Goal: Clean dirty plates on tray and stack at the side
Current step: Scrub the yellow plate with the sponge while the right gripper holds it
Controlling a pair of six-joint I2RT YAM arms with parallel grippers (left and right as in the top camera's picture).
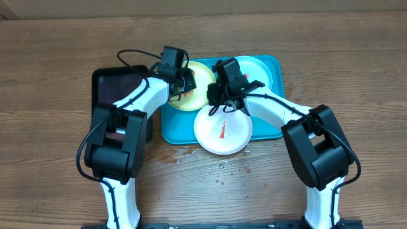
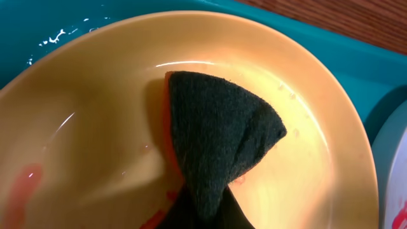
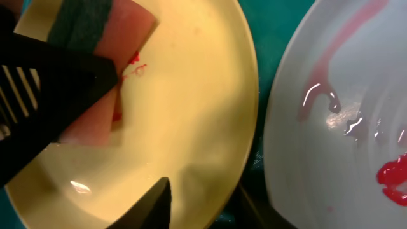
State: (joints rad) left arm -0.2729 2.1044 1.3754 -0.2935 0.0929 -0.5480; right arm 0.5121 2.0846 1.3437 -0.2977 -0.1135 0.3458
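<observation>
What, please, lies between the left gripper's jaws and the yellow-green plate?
A sponge, dark scouring side up, lies there, pressed on the yellow-green plate; the left wrist view shows it clearly.

Turquoise tray (image 1: pixel 275 69), black tray (image 1: pixel 117 86) on wooden table (image 1: pixel 57 51)

You're looking at a turquoise tray (image 1: pixel 173 127) on a brown, wood-grained desk (image 1: pixel 51 63). The yellow-green plate (image 2: pixel 95 127) carries faint red smears, and the white plate (image 1: pixel 232 137) has a bright red streak. The mint plate (image 1: pixel 264 67) is pale green. The sponge (image 2: pixel 219 140) is dark green over pink-orange. The smaller tray (image 1: pixel 117 86) is black.
</observation>
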